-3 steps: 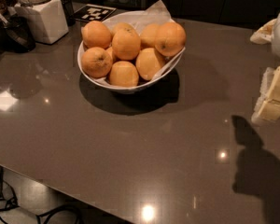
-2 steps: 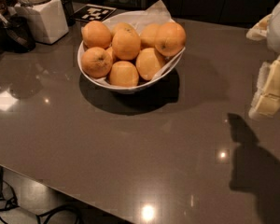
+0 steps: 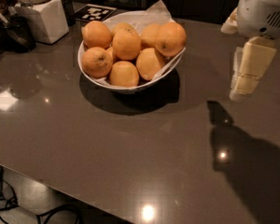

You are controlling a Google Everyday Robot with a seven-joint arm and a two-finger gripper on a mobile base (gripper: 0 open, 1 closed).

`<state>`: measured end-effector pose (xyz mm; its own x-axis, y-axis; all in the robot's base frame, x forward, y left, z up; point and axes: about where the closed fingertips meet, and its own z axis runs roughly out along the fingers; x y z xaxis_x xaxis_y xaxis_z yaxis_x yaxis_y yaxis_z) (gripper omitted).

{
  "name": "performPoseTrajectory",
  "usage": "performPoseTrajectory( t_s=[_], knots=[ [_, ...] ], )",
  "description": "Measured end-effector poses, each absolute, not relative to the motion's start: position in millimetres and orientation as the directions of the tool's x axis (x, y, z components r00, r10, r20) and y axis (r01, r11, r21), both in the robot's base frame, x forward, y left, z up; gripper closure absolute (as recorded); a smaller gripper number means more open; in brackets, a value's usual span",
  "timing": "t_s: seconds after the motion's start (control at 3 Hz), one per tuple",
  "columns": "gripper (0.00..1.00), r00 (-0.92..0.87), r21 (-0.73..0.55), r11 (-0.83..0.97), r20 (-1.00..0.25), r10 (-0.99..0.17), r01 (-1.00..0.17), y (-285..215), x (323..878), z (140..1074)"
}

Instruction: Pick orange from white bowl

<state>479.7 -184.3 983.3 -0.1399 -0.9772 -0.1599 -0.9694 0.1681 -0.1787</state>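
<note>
The white bowl (image 3: 90, 76), lined with crinkled white paper, stands on the dark table at the upper middle and holds several oranges. The orange (image 3: 171, 38), very round and deep orange with a small dark stem dot, lies at the bowl's right rim, on top of the others. My gripper (image 3: 245, 80) hangs at the right edge of the view, pointing down above the table. It is to the right of the bowl, clear of it, and holds nothing that I can see.
A white square jar (image 3: 41, 16) stands at the back left, with a dark utensil (image 3: 15, 31) beside it. A black-and-white marker tag (image 3: 95, 12) lies behind the bowl. The table's front edge runs diagonally at lower left, with cables (image 3: 18, 204) on the floor below.
My gripper has moved left, toward the bowl. The bowl and the oranges have not moved.
</note>
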Motion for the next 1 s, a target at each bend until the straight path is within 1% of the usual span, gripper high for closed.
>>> performPoseTrajectory(
  t_s=[0.33, 0.67, 1.0],
  knots=[
    [0.0, -0.133, -0.203, 0.168, -0.173, -0.976, -0.965, -180, 486, 985],
    [0.0, -0.115, -0.253, 0.168, -0.213, -0.97, -0.953, -167, 496, 996],
    [0.0, -0.111, -0.298, 0.169, -0.202, -0.973, -0.94, -144, 511, 1017]
  ],
)
